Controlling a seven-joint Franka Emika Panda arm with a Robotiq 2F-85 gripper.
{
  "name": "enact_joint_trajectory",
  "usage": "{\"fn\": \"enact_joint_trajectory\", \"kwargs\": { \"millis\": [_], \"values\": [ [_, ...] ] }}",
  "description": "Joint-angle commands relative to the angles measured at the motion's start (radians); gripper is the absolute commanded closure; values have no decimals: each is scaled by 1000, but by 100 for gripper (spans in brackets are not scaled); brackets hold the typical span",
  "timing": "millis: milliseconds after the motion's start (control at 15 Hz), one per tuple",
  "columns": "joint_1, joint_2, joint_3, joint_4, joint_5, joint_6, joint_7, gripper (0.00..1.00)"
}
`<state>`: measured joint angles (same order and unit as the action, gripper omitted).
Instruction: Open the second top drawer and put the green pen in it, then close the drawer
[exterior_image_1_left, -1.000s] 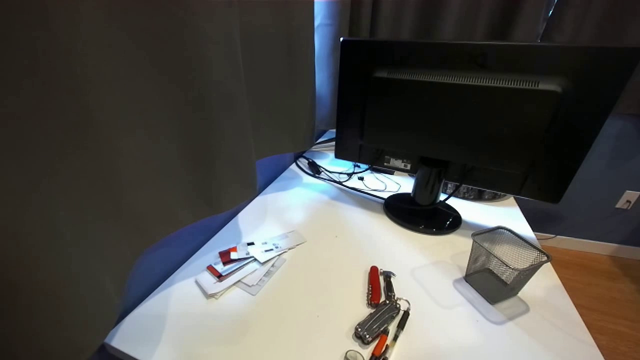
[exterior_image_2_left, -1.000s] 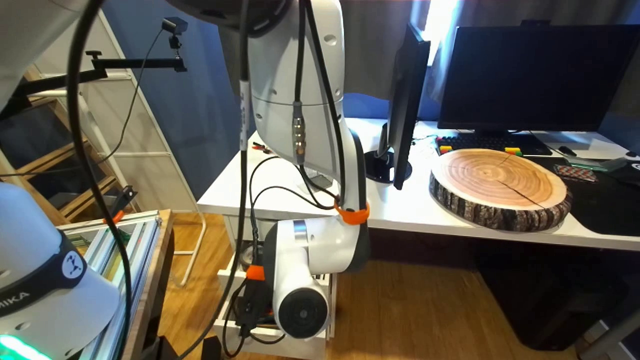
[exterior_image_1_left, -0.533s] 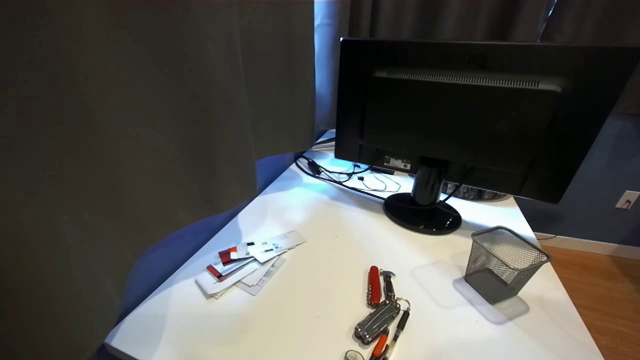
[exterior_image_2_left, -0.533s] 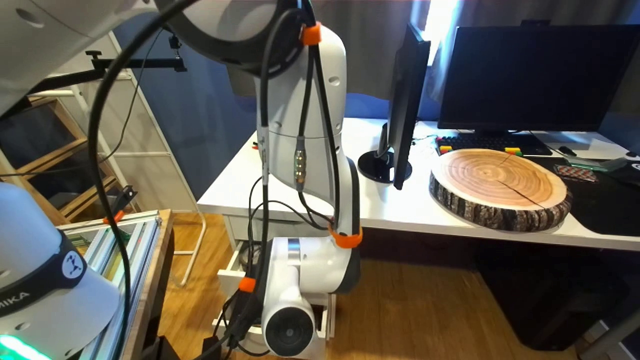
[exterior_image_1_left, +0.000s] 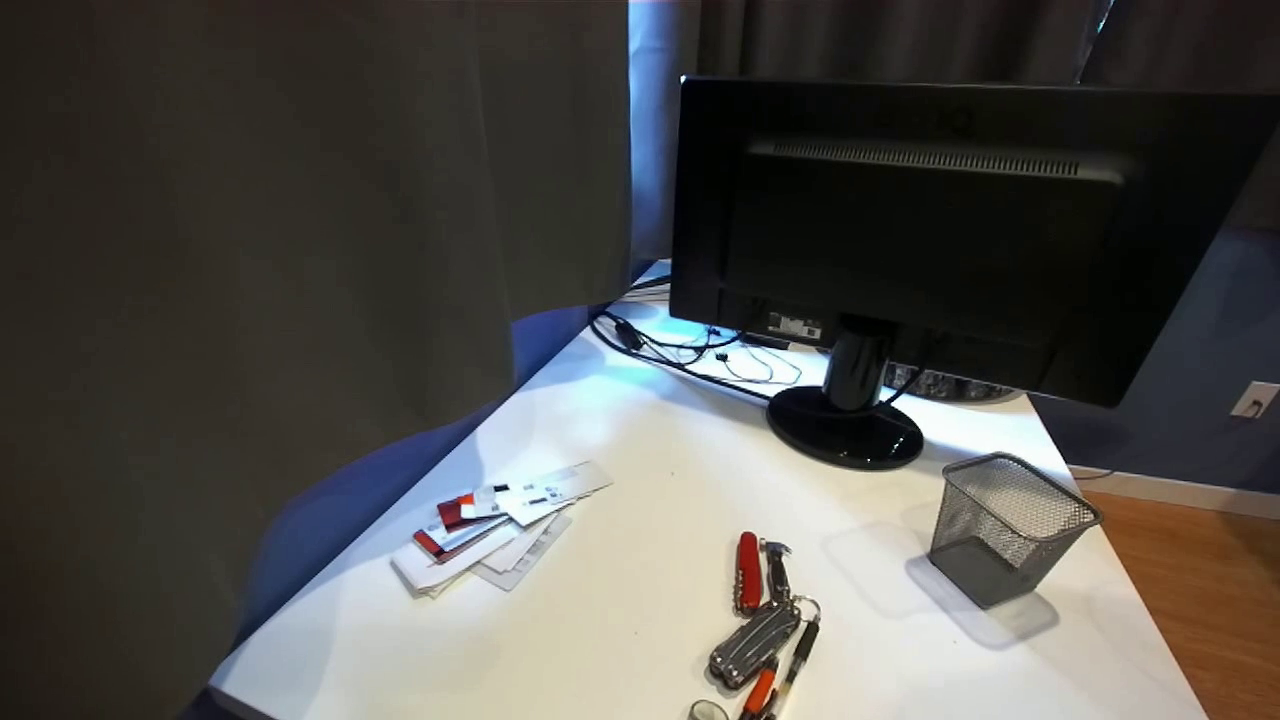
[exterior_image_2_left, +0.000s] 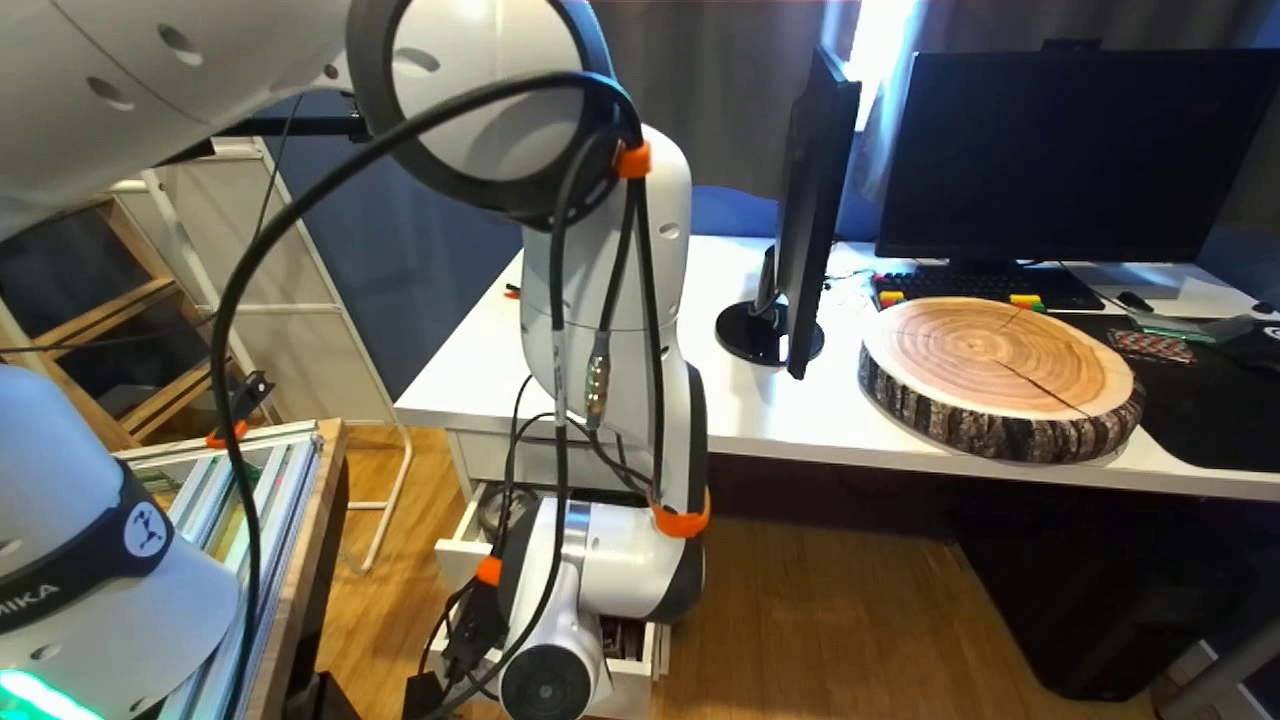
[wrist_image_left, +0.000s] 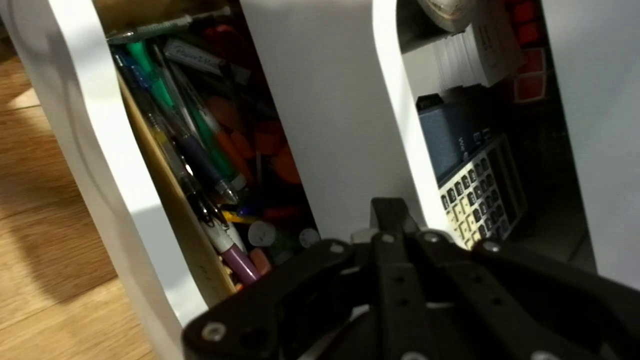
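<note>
Plainly, the gripper (wrist_image_left: 391, 217) is pinched together, lower centre, near open drawers (wrist_image_left: 325, 110); white desk (exterior_image_2_left: 470, 370) mid-frame, blue wall (exterior_image_2_left: 420, 270) behind.

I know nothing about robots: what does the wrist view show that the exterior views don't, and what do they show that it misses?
Only the wrist view: a calculator and a heap of pens.
Only the exterior views: monitors, a mesh cup, a red pocketknife and a round wood slab.
Shared: the wooden floor, and open drawers, partly hidden by the robot's arm in an exterior view.
</note>
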<state>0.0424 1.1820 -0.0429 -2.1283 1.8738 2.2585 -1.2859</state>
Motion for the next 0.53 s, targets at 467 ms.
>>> {"fn": "enact_joint_trajectory", "kwargs": {
  "millis": [467],
  "values": [
    [-3, 122, 14, 103, 18, -193, 170, 97]
  ]
}}
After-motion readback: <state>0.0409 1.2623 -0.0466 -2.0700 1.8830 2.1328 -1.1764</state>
